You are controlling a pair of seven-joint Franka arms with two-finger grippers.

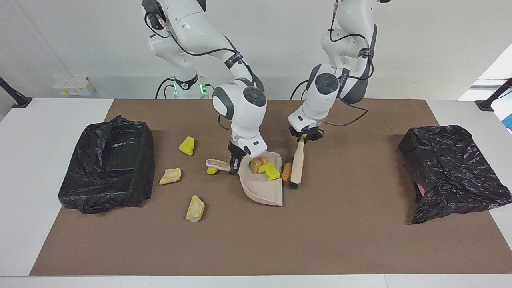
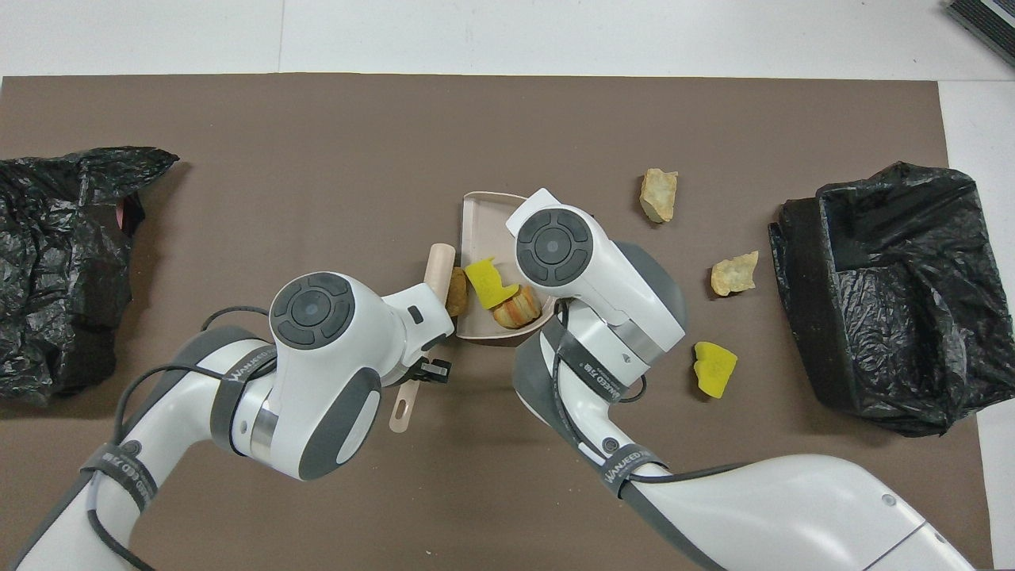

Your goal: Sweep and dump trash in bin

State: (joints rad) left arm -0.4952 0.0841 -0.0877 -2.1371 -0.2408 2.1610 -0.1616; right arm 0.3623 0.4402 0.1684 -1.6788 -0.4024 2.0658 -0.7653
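- A white worktop (image 1: 56,120) carries a brown mat (image 1: 320,232); a white wall rises where the robots stand.
- A black-lined bin (image 1: 108,164) sits at the right arm's end of the mat, and a crumpled black bag (image 1: 452,172) at the left arm's end.
- The right tool (image 1: 236,159) is clenched on the handle of the beige dustpan (image 1: 262,188), which rests on the mat with its open edge toward the left arm's end.
- In the pan lie a yellow sponge piece (image 1: 269,169) and a golden-brown lump (image 1: 257,163), touching each other.
- The left tool (image 1: 304,136) is clenched on the handle of the brush (image 1: 297,164), whose head is down on the mat just beside the pan's open edge.
- A brown lump (image 1: 287,172) is pressed between the brush and the pan's edge.
- A small yellow piece (image 1: 212,170) lies under the pan's handle.
- Another yellow sponge piece (image 1: 187,145) lies nearer the robots, toward the bin.
- Two tan lumps lie on the mat: one (image 1: 171,176) near the bin, the other (image 1: 195,208) farther from the robots.
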